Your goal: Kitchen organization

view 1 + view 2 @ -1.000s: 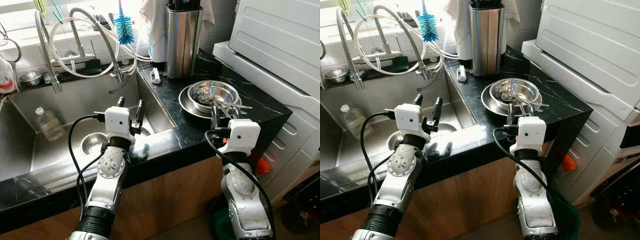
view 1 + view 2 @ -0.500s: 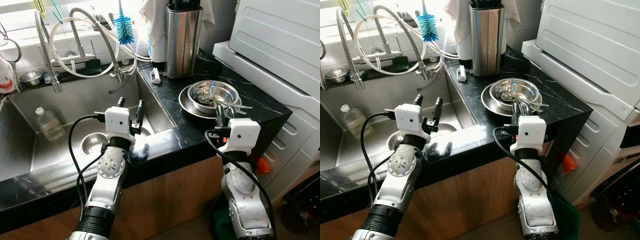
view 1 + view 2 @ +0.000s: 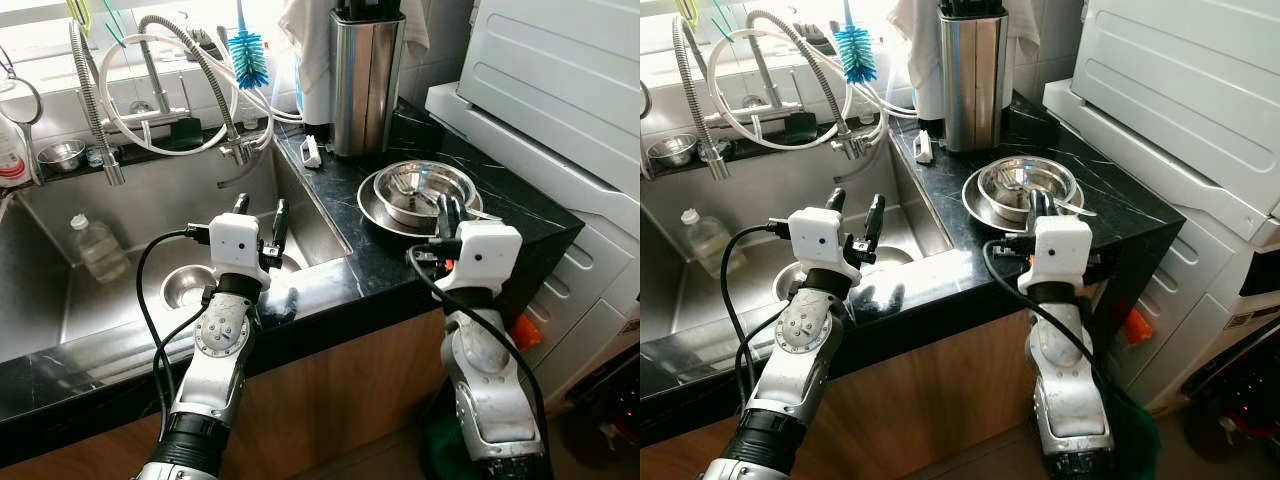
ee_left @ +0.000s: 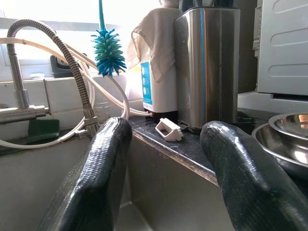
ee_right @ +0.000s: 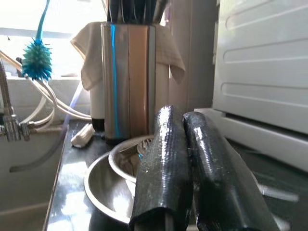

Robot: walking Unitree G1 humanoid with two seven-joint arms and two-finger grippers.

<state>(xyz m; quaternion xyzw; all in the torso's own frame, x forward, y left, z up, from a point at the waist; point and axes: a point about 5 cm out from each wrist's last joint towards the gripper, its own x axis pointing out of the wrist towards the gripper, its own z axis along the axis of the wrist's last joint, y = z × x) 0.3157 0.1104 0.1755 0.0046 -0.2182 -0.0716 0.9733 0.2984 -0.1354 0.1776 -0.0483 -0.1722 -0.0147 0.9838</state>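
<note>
Hovering closed right gripper [image 5: 185, 168], holding a fork

Bright window backlight, overexposed; frames sharp.

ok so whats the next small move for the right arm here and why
Probably raise the right gripper before going further: its fingers are shut on a fork, right at the near rim of the stacked steel bowls on the counter, so the fork has to clear the rim.

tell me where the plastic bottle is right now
In the left eye view the plastic bottle lies in the sink basin on the robot's left, left of the drain and the left gripper.
</note>
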